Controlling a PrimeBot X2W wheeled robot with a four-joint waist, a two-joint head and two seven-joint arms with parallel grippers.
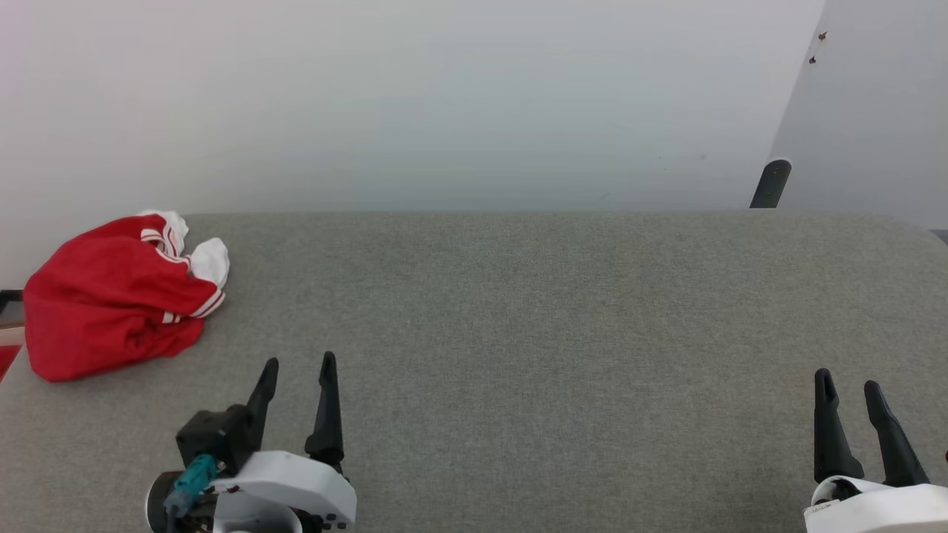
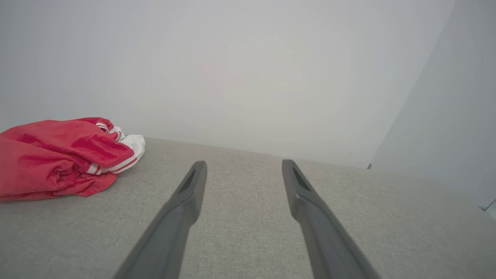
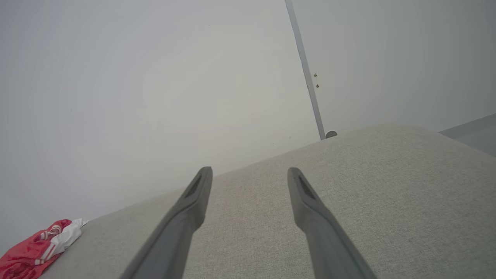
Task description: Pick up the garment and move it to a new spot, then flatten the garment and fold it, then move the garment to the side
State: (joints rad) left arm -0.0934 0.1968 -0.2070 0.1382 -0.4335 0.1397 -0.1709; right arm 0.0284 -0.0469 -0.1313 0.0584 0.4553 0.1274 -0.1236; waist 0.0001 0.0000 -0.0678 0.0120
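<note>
I'm seeing the left gripper (image 1: 300, 359) and right gripper (image 1: 845, 379) both gaping wide, empty. The garment (image 1: 111, 296) is lying bunched ahead-left of the left one, far from the right. Probably soft, light, floppy; I'm favouring pinching its raised red fold.

It looks like a plain test room: bare white walls (image 1: 444, 96) behind a grey fabric-covered table (image 1: 518, 296).

Cropped by left edge, left wrist view: garment (image 2: 58, 155). Cropped by bottom-left corner, right wrist view: same garment (image 3: 23, 259). Inner folds of bundle hidden. Lower end of dark post (image 1: 770, 183) hidden behind counter (image 1: 518, 333). Red sliver (image 1: 6, 361) at head view's left edge: too little to identify. Wrist behind right pincer (image 1: 846, 379) cropped.
</note>
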